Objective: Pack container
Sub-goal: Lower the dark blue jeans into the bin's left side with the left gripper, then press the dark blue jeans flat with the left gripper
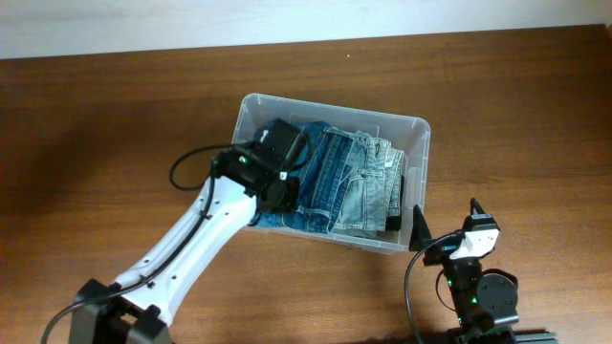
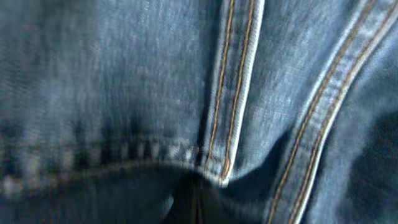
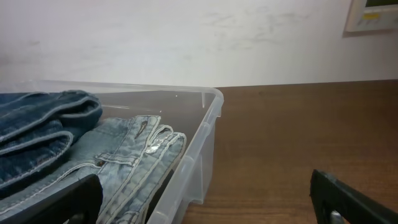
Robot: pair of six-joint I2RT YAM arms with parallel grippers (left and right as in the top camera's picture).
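The clear plastic container (image 1: pixel 422 143) stands mid-table and holds folded jeans: dark blue jeans (image 1: pixel 323 172) on the left and light blue jeans (image 1: pixel 368 186) on the right. My left gripper (image 1: pixel 279 191) reaches down inside the container's left half onto the dark blue jeans (image 2: pixel 124 93). Its dark fingers (image 2: pixel 196 208) meet at a bunched hem and look shut on the denim. My right gripper (image 1: pixel 446 218) is open and empty just outside the container's front right corner (image 3: pixel 208 118). The light jeans also show in the right wrist view (image 3: pixel 134 155).
The brown wooden table (image 1: pixel 115 124) surrounds the container. A pale wall (image 3: pixel 186 37) runs along the far edge. The left arm (image 1: pixel 191 239) crosses the container's front left rim.
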